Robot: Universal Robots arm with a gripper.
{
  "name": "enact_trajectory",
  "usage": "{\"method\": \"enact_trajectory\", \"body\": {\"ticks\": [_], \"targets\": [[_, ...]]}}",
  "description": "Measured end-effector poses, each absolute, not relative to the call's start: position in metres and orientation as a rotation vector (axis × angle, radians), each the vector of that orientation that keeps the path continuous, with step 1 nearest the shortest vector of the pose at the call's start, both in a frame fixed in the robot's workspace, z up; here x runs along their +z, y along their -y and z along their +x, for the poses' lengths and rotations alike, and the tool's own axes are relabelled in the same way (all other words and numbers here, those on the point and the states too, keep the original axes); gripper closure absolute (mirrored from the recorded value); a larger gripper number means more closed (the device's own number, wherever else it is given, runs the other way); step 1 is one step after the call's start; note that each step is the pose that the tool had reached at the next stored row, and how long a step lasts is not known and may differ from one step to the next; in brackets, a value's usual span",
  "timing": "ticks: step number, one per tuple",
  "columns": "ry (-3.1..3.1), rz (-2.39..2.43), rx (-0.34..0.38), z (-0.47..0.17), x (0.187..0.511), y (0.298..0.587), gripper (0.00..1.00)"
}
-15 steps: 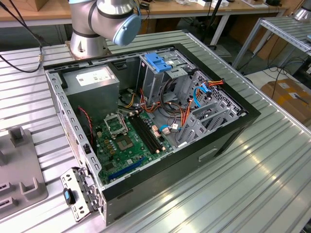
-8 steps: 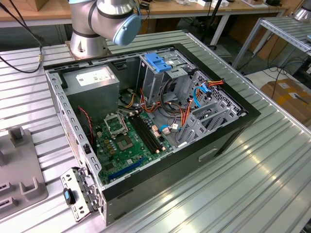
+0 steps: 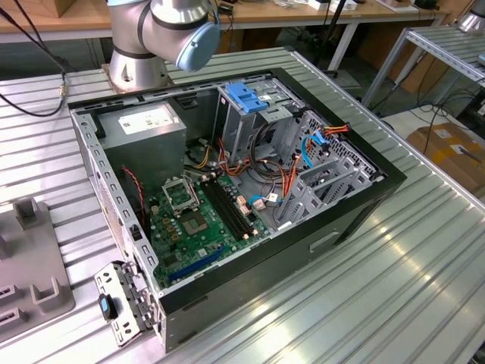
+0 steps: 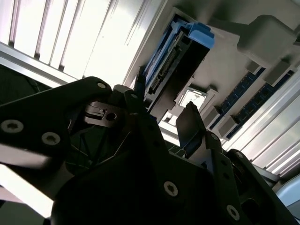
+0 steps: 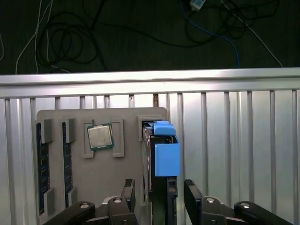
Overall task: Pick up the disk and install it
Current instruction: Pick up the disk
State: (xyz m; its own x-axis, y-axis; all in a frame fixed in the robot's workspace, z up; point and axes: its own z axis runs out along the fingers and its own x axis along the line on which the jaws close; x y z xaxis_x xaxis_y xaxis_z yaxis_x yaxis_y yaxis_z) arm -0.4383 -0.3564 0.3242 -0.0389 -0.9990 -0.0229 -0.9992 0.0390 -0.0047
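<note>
Disk (image 5: 166,158) stands on edge between spread jaws, gaps both sides.

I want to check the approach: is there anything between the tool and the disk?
Nothing visible is. In the first wrist view the open tool has one finger on each side of the disk, which stands on edge in the grey holder. The processor chip lies apart, beside it.

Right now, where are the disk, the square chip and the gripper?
The disk (image 5: 167,159), first wrist view, its light-blue frame.
The square chip (image 5: 100,136), first wrist view, its metal top.
The gripper (image 5: 160,185), first wrist view, midway between its fingertips.
</note>
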Motion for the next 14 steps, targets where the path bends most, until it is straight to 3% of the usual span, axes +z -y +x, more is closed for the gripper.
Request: {"method": "enact_trajectory", "body": {"ticks": [14], "targets": [[-2.249,-2.163,0.022,-0.438,0.307,0.356,0.46]]}}
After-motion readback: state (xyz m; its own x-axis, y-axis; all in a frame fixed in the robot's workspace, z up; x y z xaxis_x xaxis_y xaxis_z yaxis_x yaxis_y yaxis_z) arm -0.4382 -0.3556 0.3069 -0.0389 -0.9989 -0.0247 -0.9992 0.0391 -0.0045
